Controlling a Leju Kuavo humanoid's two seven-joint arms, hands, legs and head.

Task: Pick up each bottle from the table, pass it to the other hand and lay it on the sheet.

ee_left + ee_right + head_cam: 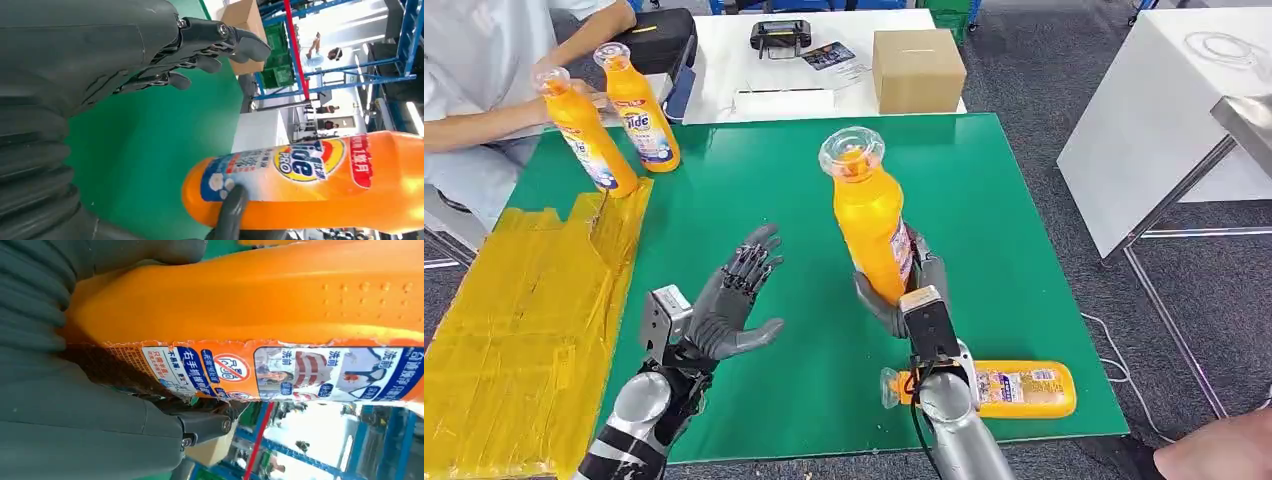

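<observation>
Right hand grips glossy orange plastic bottle near its base, clear cap up. Left hand empty, fingers spread, above green tabletop. Crinkled yellow sheet lies left.

Beyond the green bench we see a white table butted against its far edge. On it stands a closed cardboard box at the right end, a black device with handles near the middle, and a small printed card between the two. A black bag sits at the table's left end. A person in a white top sits at the far left corner. To the right, well apart, stands another white table on grey carpet. We see a white cable lying on the floor by the bench's right edge.
</observation>
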